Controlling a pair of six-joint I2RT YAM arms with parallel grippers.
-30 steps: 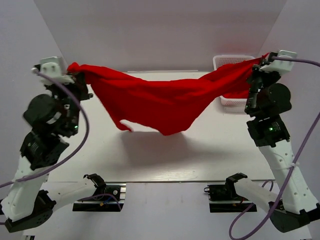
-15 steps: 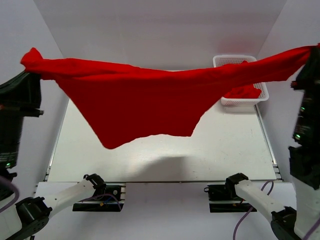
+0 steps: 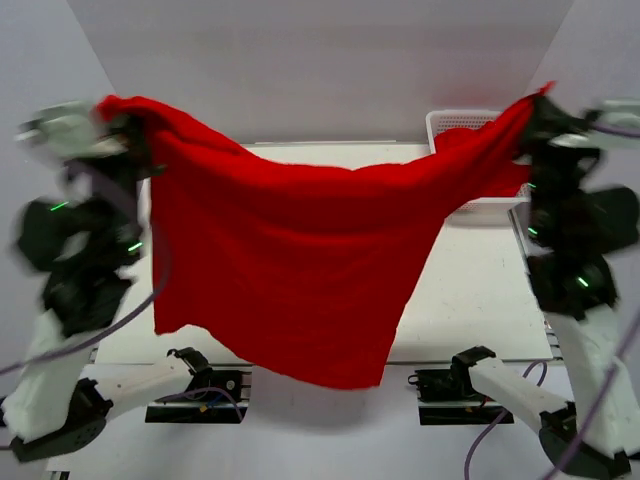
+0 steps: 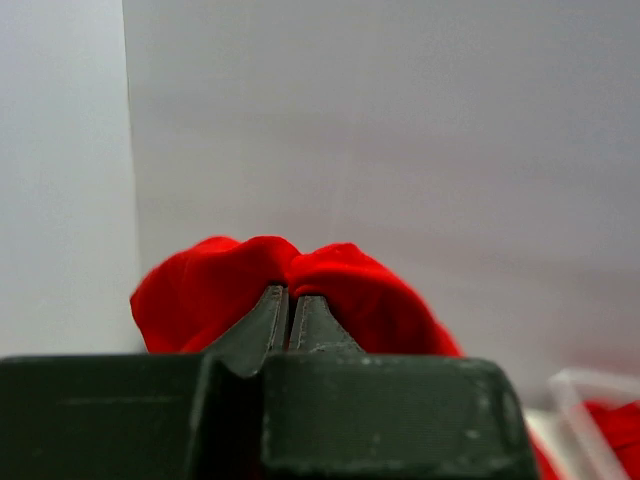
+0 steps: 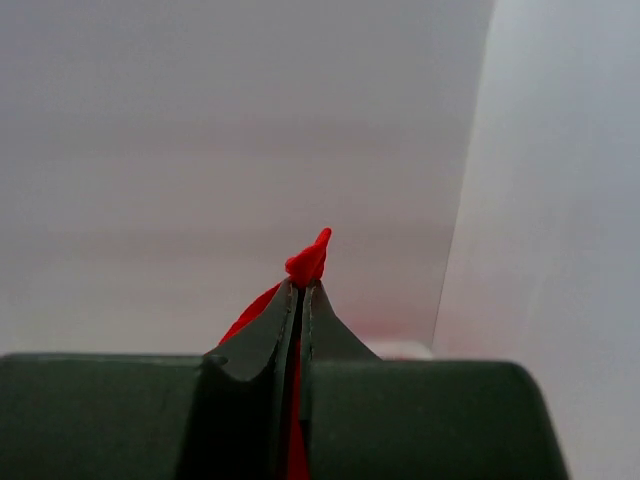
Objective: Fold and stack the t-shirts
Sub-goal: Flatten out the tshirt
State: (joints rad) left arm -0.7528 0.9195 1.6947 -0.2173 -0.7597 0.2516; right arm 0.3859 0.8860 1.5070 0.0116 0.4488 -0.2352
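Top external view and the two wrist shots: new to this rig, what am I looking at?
Two robot arms are bolted at the near edge of a white table. The wide picture is from a fixed camera above and behind them. The other two are from a camera on each wrist, looking along its own dark fingers. The left gripper and the right gripper are each shut on a bunched edge of one plain bright red cloth, which hangs spread between them above the table. A white plastic mesh basket stands at the table's far right; red cloth shows in it.
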